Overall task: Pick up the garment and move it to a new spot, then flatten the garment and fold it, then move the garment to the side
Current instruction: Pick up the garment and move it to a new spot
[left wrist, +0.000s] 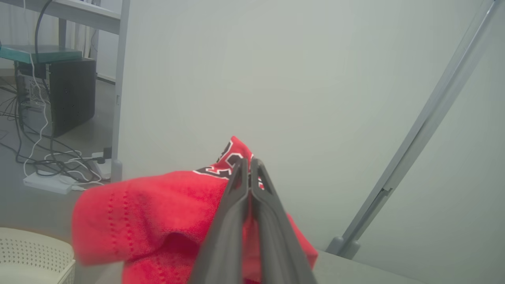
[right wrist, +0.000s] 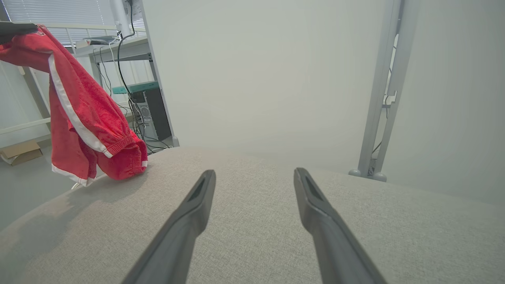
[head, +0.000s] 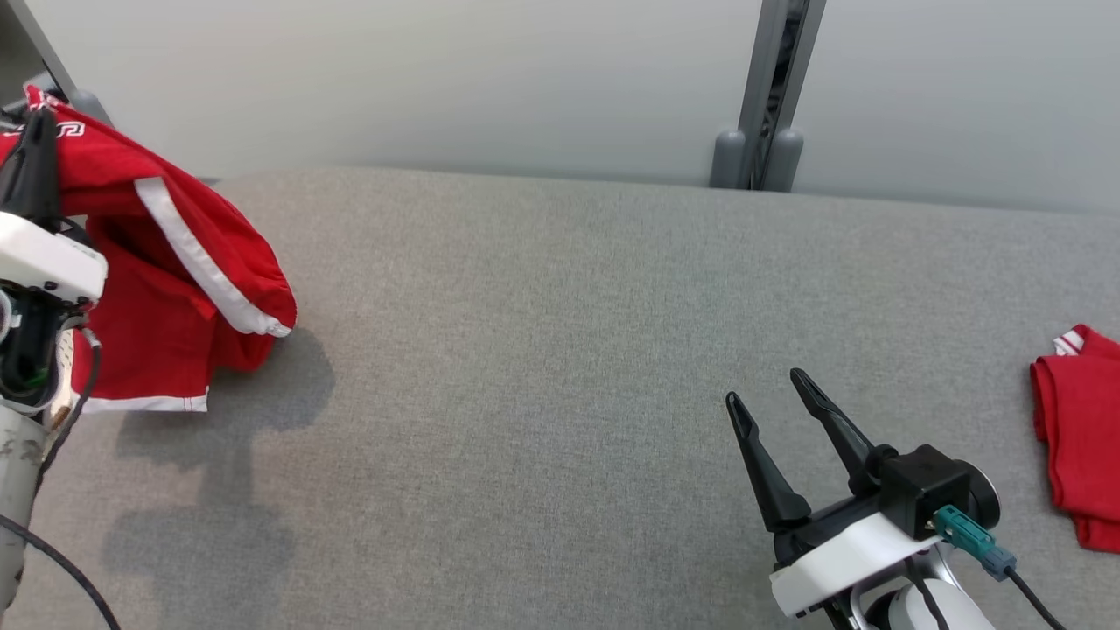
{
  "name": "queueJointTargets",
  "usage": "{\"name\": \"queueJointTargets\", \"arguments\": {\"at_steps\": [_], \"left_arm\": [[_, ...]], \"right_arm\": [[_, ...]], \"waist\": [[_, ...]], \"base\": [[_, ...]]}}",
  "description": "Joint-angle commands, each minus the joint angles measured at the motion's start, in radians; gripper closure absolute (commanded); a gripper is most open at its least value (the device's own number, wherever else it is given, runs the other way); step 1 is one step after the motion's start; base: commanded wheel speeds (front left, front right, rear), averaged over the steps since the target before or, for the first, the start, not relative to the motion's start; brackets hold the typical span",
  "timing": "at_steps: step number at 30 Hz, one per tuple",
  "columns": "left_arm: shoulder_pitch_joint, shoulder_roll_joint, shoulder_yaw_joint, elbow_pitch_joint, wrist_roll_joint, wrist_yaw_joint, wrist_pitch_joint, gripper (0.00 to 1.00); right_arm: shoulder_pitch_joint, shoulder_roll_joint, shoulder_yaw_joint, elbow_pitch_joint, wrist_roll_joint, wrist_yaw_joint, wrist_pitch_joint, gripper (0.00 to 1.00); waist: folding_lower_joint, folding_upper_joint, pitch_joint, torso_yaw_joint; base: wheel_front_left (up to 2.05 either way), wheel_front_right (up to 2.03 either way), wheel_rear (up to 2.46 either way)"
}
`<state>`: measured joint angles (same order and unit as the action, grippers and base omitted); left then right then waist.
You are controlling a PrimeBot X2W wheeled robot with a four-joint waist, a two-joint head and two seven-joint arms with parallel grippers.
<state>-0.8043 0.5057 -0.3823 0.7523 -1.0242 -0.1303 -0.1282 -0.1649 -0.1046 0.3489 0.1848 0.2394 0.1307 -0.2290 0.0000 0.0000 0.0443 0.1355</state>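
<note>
Your left gripper is clamped tight on the red shorts, up at about 10 o'clock in the head view. The fabric drapes from its fingers and hangs down by the left edge of the grey padded table, casting a shadow there. Your right gripper sits at 5 o'clock, jaws spread wide and holding nothing, above bare table. A second red garment lies on the table at 3 o'clock, well apart from both grippers

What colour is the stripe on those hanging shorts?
White stripe on red shorts; right wrist view shows best.
</note>
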Motion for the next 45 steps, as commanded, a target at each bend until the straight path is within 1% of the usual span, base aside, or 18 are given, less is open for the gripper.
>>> {"name": "queueJointTargets", "arguments": {"at_steps": [1, 7, 17, 22, 28, 32, 36, 41, 45], "left_arm": [[0.019, -0.007, 0.000, -0.031, -0.012, -0.001, -0.020, 1.00], [0.060, -0.041, -0.007, -0.136, -0.032, -0.001, -0.062, 1.00], [0.093, -0.113, -0.051, -0.289, -0.040, 0.029, -0.034, 1.00], [0.093, -0.168, -0.084, -0.372, -0.049, 0.050, -0.004, 1.00], [0.087, -0.246, -0.146, -0.440, -0.045, 0.063, 0.030, 1.00], [0.086, -0.300, -0.194, -0.427, -0.020, 0.076, 0.026, 1.00], [0.095, -0.365, -0.232, -0.367, -0.004, 0.086, 0.007, 1.00], [0.095, -0.421, -0.285, -0.262, 0.008, 0.077, -0.020, 1.00], [0.072, -0.445, -0.333, -0.201, -0.002, 0.059, -0.050, 1.00]], "right_arm": [[0.012, -0.003, -0.008, 0.001, 0.003, 0.000, -0.004, 0.00], [0.027, 0.000, -0.028, -0.010, -0.006, 0.000, 0.004, 0.00], [0.019, 0.000, -0.051, -0.032, -0.021, 0.000, 0.014, 0.00], [0.010, -0.005, -0.069, -0.040, -0.022, 0.000, 0.015, 0.00], [-0.003, -0.003, -0.080, -0.044, -0.029, 0.000, 0.012, 0.00], [-0.012, -0.002, -0.088, -0.042, -0.032, 0.000, 0.008, 0.00], [-0.022, -0.004, -0.095, -0.040, -0.034, 0.000, 0.005, 0.00], [-0.038, -0.006, -0.100, -0.043, -0.039, 0.000, 0.002, 0.00], [-0.053, -0.004, -0.100, -0.041, -0.041, 0.000, -0.001, 0.00]], "waist": [[0.0000, 0.0000, -0.035, 0.000], [0.0000, 0.0000, -0.065, -0.008], [0.0000, 0.0000, -0.074, -0.056], [0.0000, 0.0000, -0.071, -0.089], [0.0000, 0.0000, -0.063, -0.128], [0.0000, 0.0000, -0.052, -0.156], [0.0000, 0.0000, -0.035, -0.189], [0.0000, 0.0000, 0.000, -0.233], [0.0000, 0.0000, 0.028, -0.272]], "base": [[0.00, 0.00, 0.00], [0.00, 0.00, 0.00], [0.00, 0.00, 0.00], [0.00, 0.00, 0.00], [0.00, 0.00, 0.00], [0.00, 0.00, 0.00], [0.00, 0.00, 0.00], [0.00, 0.00, 0.00], [0.00, 0.00, 0.00]]}}
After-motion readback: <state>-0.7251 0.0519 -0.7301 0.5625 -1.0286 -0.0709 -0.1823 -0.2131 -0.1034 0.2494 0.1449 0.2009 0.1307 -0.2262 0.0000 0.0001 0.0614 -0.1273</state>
